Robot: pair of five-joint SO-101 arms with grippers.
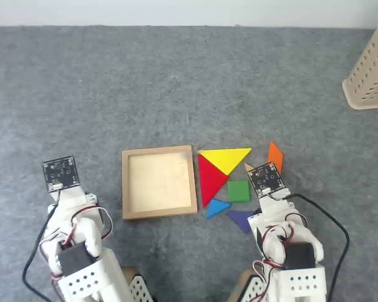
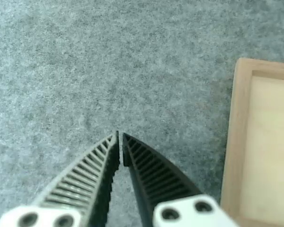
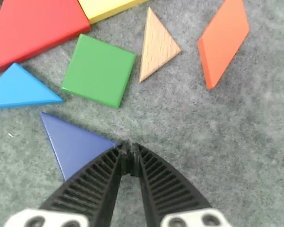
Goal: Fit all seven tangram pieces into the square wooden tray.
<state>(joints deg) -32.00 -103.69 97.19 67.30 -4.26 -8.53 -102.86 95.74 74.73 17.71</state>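
Note:
The square wooden tray lies on the grey carpet with nothing in it; its edge is beside my left gripper, which is shut over bare carpet. To the tray's right lie the yellow triangle, red triangle, green square, light blue triangle, dark blue triangle and orange parallelogram. My right gripper is shut, its tips at the corner of the dark blue triangle. Ahead of it lie the green square, wooden triangle and orange parallelogram.
A cream perforated basket stands at the far right edge. Open carpet stretches behind the tray and pieces and to the left. Both arm bases sit at the near edge, left and right.

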